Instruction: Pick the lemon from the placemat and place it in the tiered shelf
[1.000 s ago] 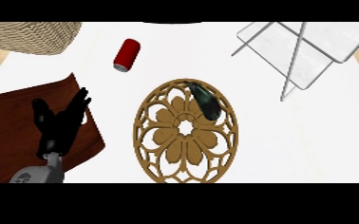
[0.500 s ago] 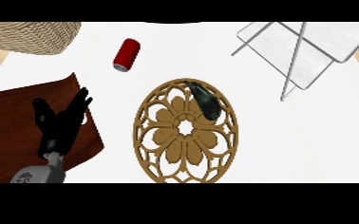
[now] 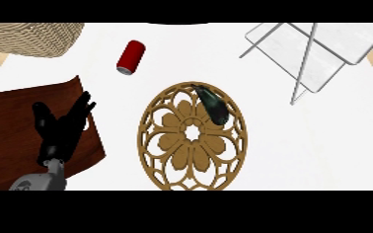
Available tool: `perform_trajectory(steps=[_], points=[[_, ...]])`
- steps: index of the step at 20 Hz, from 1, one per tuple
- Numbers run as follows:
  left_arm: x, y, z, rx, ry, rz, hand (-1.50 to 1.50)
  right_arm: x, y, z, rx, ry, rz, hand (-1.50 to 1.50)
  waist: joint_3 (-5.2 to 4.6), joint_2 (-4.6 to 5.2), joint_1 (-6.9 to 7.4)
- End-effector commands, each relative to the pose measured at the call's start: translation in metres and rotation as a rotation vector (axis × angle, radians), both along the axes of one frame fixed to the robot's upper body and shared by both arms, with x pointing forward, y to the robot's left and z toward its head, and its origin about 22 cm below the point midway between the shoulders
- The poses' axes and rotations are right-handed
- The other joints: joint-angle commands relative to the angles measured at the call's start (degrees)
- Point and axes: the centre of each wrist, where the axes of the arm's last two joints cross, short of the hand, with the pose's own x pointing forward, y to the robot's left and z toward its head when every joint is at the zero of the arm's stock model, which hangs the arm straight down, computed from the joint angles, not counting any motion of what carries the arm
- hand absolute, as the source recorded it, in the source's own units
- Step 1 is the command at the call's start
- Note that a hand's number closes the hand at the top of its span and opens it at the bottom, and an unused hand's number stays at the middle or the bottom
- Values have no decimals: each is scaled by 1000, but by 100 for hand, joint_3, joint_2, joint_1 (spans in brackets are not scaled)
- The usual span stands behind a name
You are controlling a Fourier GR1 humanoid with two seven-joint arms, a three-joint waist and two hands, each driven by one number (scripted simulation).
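We see left robot hand [image 3: 64,128] fingers spread, empty, over brown board [image 3: 29,108]. Dark oblong object [image 3: 211,106], likely lemon, well right of it on round placemat [image 3: 171,140]. Risk: nudged fruit rolls off fretwork. Wire shelf [image 3: 320,54] farther right.

White counter [image 3: 291,143], round fretwork placemat [image 3: 173,143] centre, red can [image 3: 131,57] on its side, wicker basket [image 3: 36,37], wire shelf [image 3: 320,54], brown board [image 3: 22,101]
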Motion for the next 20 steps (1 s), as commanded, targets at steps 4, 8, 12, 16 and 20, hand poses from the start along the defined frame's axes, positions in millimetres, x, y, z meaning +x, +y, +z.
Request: perform_trajectory(steps=[4,8,12,16,20], points=[[-18,-2,-25,-22,72,7,0,-29,-35,29,14,-174,-186,-150,-42,6,-72],[-27,2,-28,-21,88,36,0,-49,-50,24,20,-212,-303,-150,-40,-43,-194],[-12,12,-10,-12,64,57,0,-75,-64,30,78,-298,-383,-150,-38,-43,-204],[-26,10,-23,-1,68,50,0,-124,-77,35,89,-332,-366,-150,-36,-75,-279],[-22,6,-22,-14,83,65,0,-162,-74,28,113,-304,-327,-150,-36,-84,-331]])
